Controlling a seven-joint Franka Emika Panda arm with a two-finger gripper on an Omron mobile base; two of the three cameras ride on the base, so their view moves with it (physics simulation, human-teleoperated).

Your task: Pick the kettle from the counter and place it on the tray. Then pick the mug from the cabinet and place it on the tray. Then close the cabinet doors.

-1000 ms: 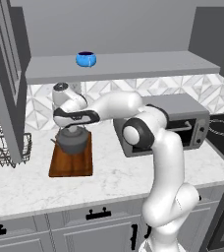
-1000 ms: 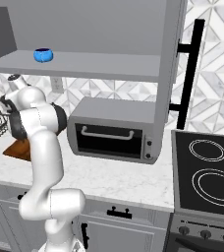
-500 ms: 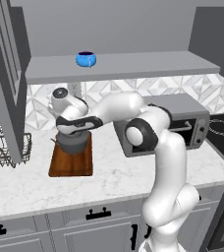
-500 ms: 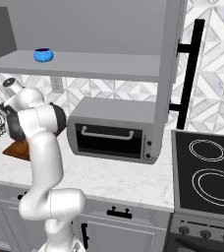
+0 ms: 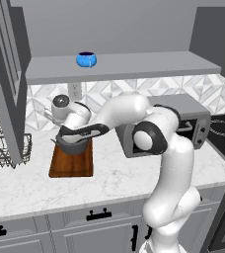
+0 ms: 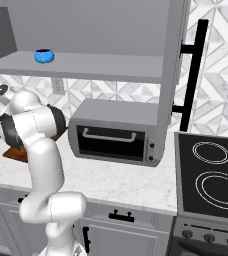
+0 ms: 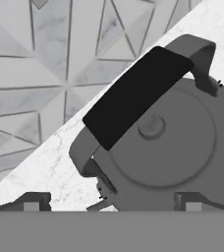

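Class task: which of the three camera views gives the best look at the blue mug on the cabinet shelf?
The left base view: the mug sits near and unobstructed on the shelf, its dark inside showing. In the right base view it is about the same size, somewhat left of centre.

Kettle [image 5: 74, 145] mostly behind the arm — tray [image 6: 15, 153] largely hidden too

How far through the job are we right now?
Done: nothing yet; the kettle sits on the tray. In hand: nothing; the gripper is open just above the kettle's handle. Left: the mug is on the cabinet shelf, and the cabinet doors are open.
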